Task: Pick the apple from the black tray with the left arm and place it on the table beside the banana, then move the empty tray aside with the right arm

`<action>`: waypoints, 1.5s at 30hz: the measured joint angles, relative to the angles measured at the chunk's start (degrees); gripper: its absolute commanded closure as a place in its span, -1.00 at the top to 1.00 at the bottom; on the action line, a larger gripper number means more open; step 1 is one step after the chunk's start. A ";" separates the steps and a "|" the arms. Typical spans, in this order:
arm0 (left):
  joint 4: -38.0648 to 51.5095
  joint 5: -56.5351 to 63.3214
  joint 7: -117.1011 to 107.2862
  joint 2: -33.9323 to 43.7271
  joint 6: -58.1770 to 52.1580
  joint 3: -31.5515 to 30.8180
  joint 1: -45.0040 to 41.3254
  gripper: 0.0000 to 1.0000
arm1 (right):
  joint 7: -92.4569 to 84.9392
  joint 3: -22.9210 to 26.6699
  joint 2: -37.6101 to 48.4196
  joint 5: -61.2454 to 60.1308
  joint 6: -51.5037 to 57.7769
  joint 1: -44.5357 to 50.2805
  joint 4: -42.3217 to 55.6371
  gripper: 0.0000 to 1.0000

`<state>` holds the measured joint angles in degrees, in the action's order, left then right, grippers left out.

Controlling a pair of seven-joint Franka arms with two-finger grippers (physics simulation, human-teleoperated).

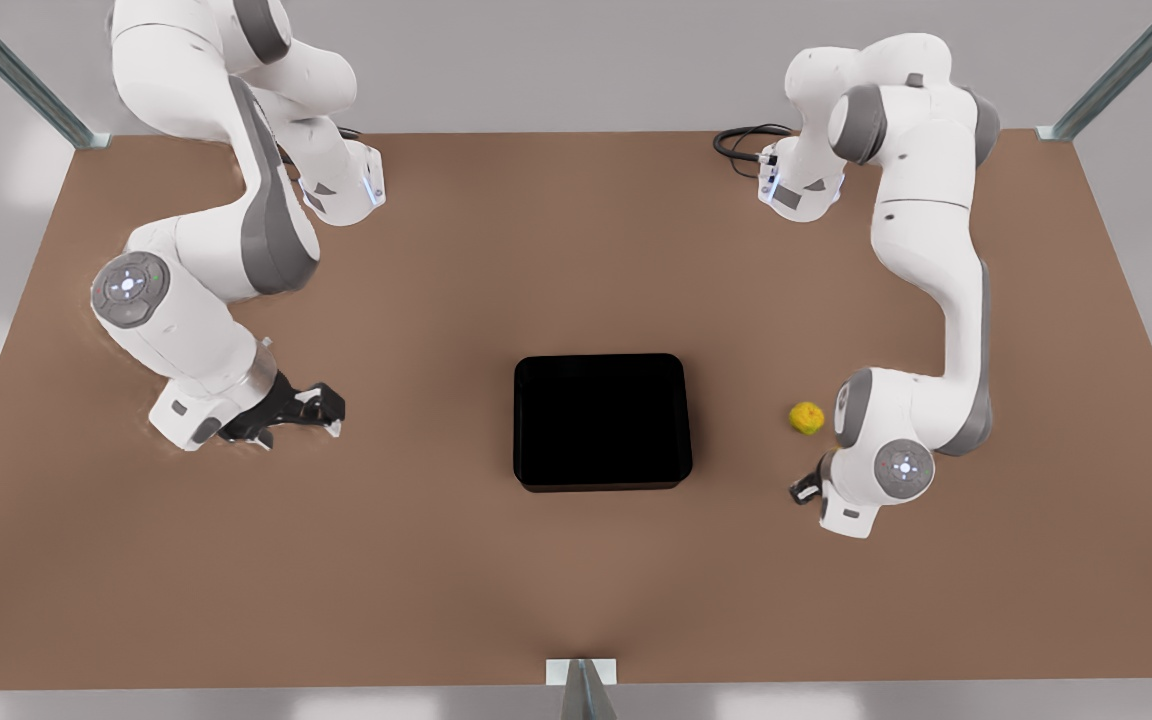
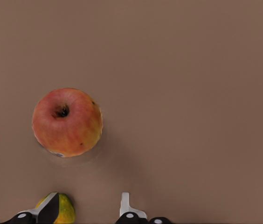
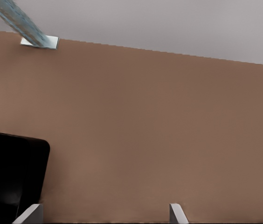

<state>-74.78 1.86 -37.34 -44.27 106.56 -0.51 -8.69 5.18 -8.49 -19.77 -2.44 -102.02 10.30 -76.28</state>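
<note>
Closest to us in the front view, a metal post (image 1: 581, 682) meets the near edge of the table (image 1: 416, 560). Beyond it, near the middle of the brown top, lies the black tray (image 1: 602, 421), flat on the surface, and we see only its dark glossy floor.

At the front view's right, level with the tray's near rim, the left gripper (image 1: 804, 490) peeks out from under its white wrist, pointing down at the table. From its own wrist view we see the left gripper (image 2: 88, 212) with fingers (image 2: 125, 204) spread apart and pinching nothing. The apple (image 2: 67, 122) rests on the bare table below, stem dimple up, off to one side rather than between the fingers. A yellow-green fruit (image 2: 62, 210) lies partly behind one fingertip, near the apple but not touching it. In the front view that yellow-green fruit (image 1: 806, 417) sits just beside the left arm (image 1: 946, 300), well apart from the tray.

At the front view's left, the right gripper (image 1: 332, 414) hangs low over the table, aimed towards the tray and well short of it. In its wrist view the right gripper (image 3: 104, 215) has its fingers (image 3: 177, 213) wide apart and empty, with a corner of the tray (image 3: 15, 172) ahead.

Farther back, the right arm (image 1: 266, 230) and the left arm rise from their bases, a black cable (image 1: 741, 145) coils near one base, and corner posts (image 1: 1086, 110) stand at the far edge.
</note>
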 measured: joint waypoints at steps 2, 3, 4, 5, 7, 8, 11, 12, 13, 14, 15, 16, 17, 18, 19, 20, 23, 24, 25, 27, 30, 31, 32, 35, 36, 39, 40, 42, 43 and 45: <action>-0.37 0.03 4.35 -2.99 0.83 0.00 1.44 1.00 | 3.28 -4.16 -1.79 -1.02 2.75 2.72 0.13 1.00; -0.69 0.03 6.35 -3.33 1.18 0.00 1.64 1.00 | 5.28 -4.89 -3.28 -1.35 3.21 4.47 0.17 1.00; -0.75 0.04 8.14 -2.69 1.36 0.00 1.59 1.00 | 7.24 -5.19 -4.56 -1.60 3.39 5.83 0.19 1.00; -0.63 0.03 9.69 -0.81 1.36 -0.10 1.45 1.00 | 9.21 -5.34 -5.37 -1.78 3.42 6.59 0.21 1.00; 2.42 -0.12 12.35 2.93 -0.07 -0.36 1.34 1.00 | 13.09 -5.42 -6.17 -2.03 2.97 7.09 0.22 1.00; 4.73 -0.24 13.43 4.43 -1.17 -0.34 1.36 1.00 | 14.99 -5.51 -6.53 -2.11 2.56 7.24 0.23 1.00; 6.89 -0.19 16.62 13.82 -5.93 -0.25 1.54 1.00 | 20.58 -5.67 -9.25 -2.15 0.47 8.29 0.22 1.00; 3.47 -0.12 17.66 17.73 -6.79 -0.16 1.68 1.00 | 22.37 -5.71 -10.55 -2.12 -0.46 8.84 0.20 1.00; -9.79 -0.09 18.69 25.31 -4.30 -0.06 1.82 1.00 | 24.17 -5.71 -11.84 -2.09 -1.60 9.20 0.20 1.00; -17.28 -0.20 19.67 29.85 -1.97 0.09 1.96 1.00 | 25.93 -5.82 -12.51 -2.11 -2.71 9.65 0.24 1.00; -16.04 -0.34 20.59 29.68 -1.46 0.16 2.11 1.00 | 27.64 -6.40 -12.99 -2.09 -3.84 9.94 0.24 1.00; -14.49 -0.39 21.48 29.06 -1.38 0.16 2.12 1.00 | 29.26 -6.72 -13.90 -2.04 -4.96 10.53 0.24 1.00; -13.88 -0.43 22.42 28.76 -1.33 0.16 2.11 1.00 | 30.80 -6.90 -14.93 -2.00 -6.21 11.25 0.23 1.00; -13.63 -0.49 23.39 28.60 -1.29 0.16 2.10 1.00 | 32.25 -7.01 -15.94 -1.96 -7.33 11.77 0.23 1.00; -13.46 -0.57 24.31 28.50 -1.24 0.17 2.09 1.00 | 33.61 -7.06 -16.71 -1.91 -8.42 12.14 0.19 1.00; -13.27 -0.55 25.18 28.37 -1.19 0.10 2.02 1.00 | 34.86 -7.06 -17.41 -1.83 -9.39 12.32 0.16 1.00; -12.86 -0.19 27.53 27.95 -0.97 -0.09 1.20 1.00 | 38.12 -7.04 -19.31 0.42 -11.82 12.50 0.10 1.00; -12.82 -0.12 28.23 27.90 -0.92 -0.10 1.21 1.00 | 39.00 -7.00 -19.86 1.09 -12.58 12.45 0.07 1.00; -12.81 -0.07 28.90 27.88 -0.87 -0.10 1.31 1.00 | 39.83 -6.98 -20.33 1.60 -13.38 12.41 -0.01 1.00; -12.79 0.01 30.13 27.81 -0.82 -0.10 1.36 1.00 | 41.24 -6.97 -21.24 2.28 -14.80 12.44 -0.14 1.00; -12.70 0.07 31.73 27.57 -0.81 -0.08 1.36 1.00 | 42.50 -7.02 -22.24 2.78 -16.21 12.52 -0.86 1.00; -12.55 0.24 32.20 27.54 -0.79 -0.13 1.26 1.00 | 42.73 -7.04 -22.53 2.88 -16.54 12.57 -1.27 1.00; -12.60 0.33 32.65 27.53 -0.74 -0.10 1.28 1.00 | 42.94 -7.06 -22.82 2.95 -16.82 12.61 -1.59 1.00; -12.91 0.44 33.84 27.47 -0.62 -0.07 1.52 1.00 | 43.27 -7.07 -23.55 3.05 -17.44 12.72 -1.93 1.00; -12.98 0.47 34.19 27.46 -0.61 -0.09 1.49 1.00 | 43.32 -7.03 -23.55 3.06 -17.57 12.68 -1.90 1.00; -13.04 0.53 35.13 27.43 -0.65 -0.10 1.41 1.00 | 43.39 -6.91 -23.11 3.04 -17.81 12.49 -1.82 1.00; -13.05 0.55 35.41 27.43 -0.67 -0.10 1.39 1.00 | 43.36 -6.90 -22.85 3.00 -17.82 12.39 -1.83 1.00; -13.05 0.59 35.92 27.42 -0.71 -0.10 1.39 1.00 | 43.18 -6.90 -22.65 2.99 -17.80 12.31 -1.90 1.00; -13.05 0.60 36.16 27.42 -0.72 -0.10 1.39 1.00 | 42.97 -6.81 -22.62 2.99 -17.78 12.30 -1.94 1.00; -13.05 0.61 36.60 27.42 -0.74 -0.10 1.39 1.00 | 42.41 -6.38 -22.70 2.98 -17.75 12.23 -2.14 1.00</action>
<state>-87.83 2.48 -0.74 -16.85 105.81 -0.61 -7.30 47.59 -14.87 -42.47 0.54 -119.77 22.52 -78.41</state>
